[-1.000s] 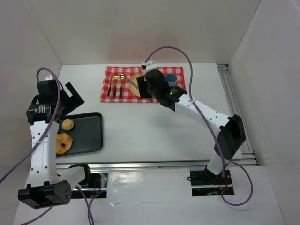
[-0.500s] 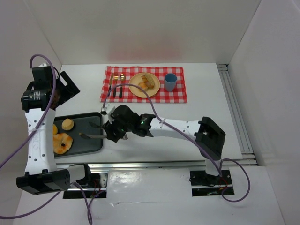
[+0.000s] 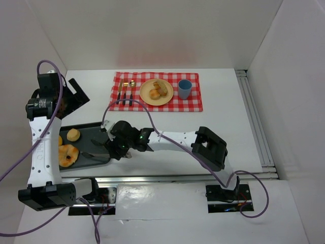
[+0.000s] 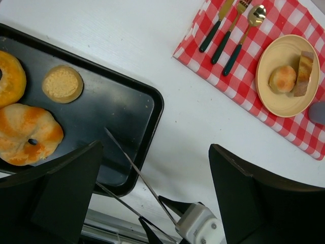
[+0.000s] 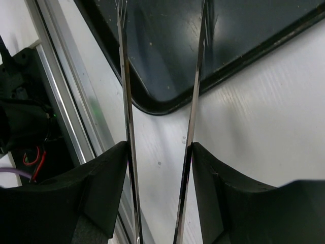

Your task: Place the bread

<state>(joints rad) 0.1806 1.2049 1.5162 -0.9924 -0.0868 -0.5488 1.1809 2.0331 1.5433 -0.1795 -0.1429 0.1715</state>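
My right gripper (image 3: 120,147) is shut on a pair of thin metal tongs (image 3: 94,154). The two tong blades (image 5: 197,86) stand apart over the near right corner of the black tray (image 3: 96,136), with nothing between them. On the tray lie a small round bun (image 4: 62,84), a ring-shaped piece of bread (image 4: 28,133) and a third piece (image 4: 7,76) at the left edge. More bread (image 3: 158,90) sits on the pale yellow plate (image 3: 147,97). My left gripper (image 3: 72,98) hangs open above the table, behind the tray.
The plate rests on a red checked cloth (image 3: 195,101) with dark-handled cutlery (image 3: 125,94) and a blue cup (image 3: 184,89). A metal rail (image 3: 167,178) runs along the near edge. White walls enclose the table.
My right arm has swung from the plate at the back down to the tray at the near left, carrying the tongs. The left arm has shifted slightly.
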